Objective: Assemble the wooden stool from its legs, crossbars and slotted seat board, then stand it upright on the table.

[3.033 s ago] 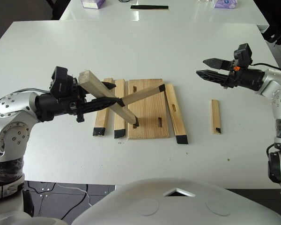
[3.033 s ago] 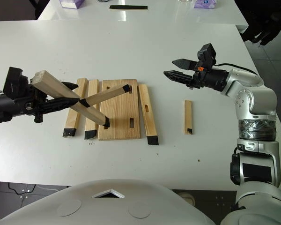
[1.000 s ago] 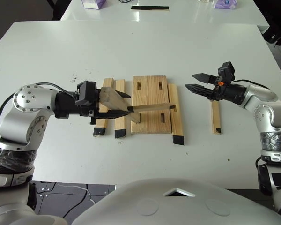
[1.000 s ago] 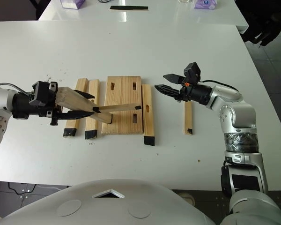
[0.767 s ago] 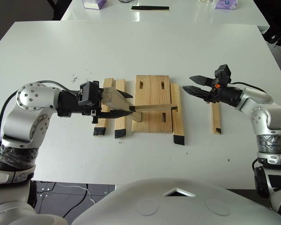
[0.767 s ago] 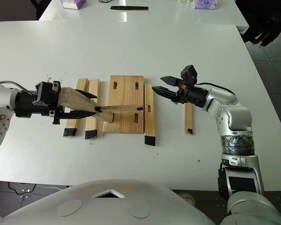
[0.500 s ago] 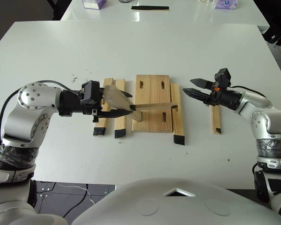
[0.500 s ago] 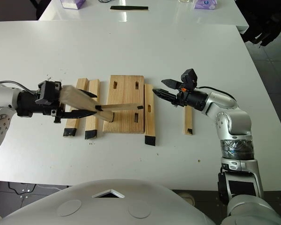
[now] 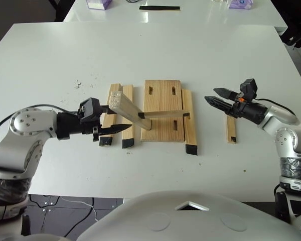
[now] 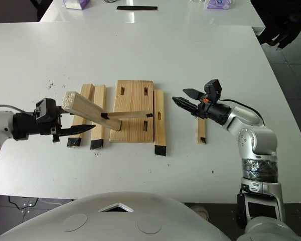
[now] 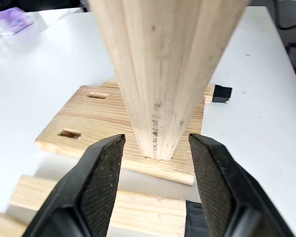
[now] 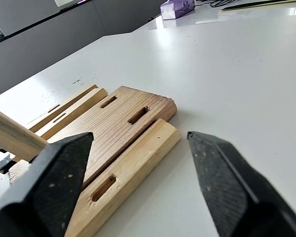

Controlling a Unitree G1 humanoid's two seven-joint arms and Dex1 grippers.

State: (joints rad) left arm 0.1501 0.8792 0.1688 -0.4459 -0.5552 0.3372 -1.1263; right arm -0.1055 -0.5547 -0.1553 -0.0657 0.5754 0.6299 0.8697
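Observation:
The slotted seat board [image 9: 163, 131] lies flat at mid-table. A thick wooden leg [image 9: 126, 105] leans up from it toward the left, its low end at a slot and joined to a thin crossbar [image 9: 163, 114] lying across the board. My left gripper [image 9: 118, 120] is part open just under the leg's raised part; the left wrist view shows a gap beside each finger [image 11: 96, 187]. Two legs [image 9: 112, 120] lie left of the board and one leg [image 9: 189, 125] lies right of it. My right gripper [image 9: 216, 97] hovers open between that leg and a short crossbar [image 9: 231, 126].
Wood crumbs [image 9: 79, 84] speckle the table left of the parts. A second table at the back carries purple boxes [image 9: 99, 4] and a black strip [image 9: 159, 7]. The near table edge runs just below both arms.
My left gripper has let go of the leaning leg and moved down; the leg stays propped on the board. The right gripper has moved down too.

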